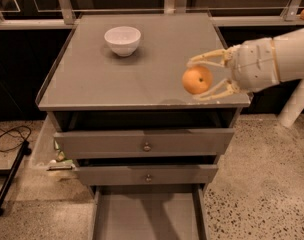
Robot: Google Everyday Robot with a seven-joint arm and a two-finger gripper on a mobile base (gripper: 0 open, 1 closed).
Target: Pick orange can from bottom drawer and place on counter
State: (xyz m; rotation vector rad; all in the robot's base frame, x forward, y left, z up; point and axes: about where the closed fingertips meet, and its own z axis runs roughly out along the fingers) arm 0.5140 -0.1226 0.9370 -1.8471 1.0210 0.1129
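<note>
Hand (193, 80) clasped the orange can (197, 80) between both fingers (209, 59), over a front corner of the counter (142, 79) (bottom drawer (147, 219) stood open below). Step: placing. Next move judged to need lowering, then release.

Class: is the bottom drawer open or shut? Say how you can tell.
Open: the bottom drawer sticks out, its floor showing. The hand holds the orange above the counter.

pincer (193, 80) gripping orange can (197, 79), above counter (142, 69)
</note>
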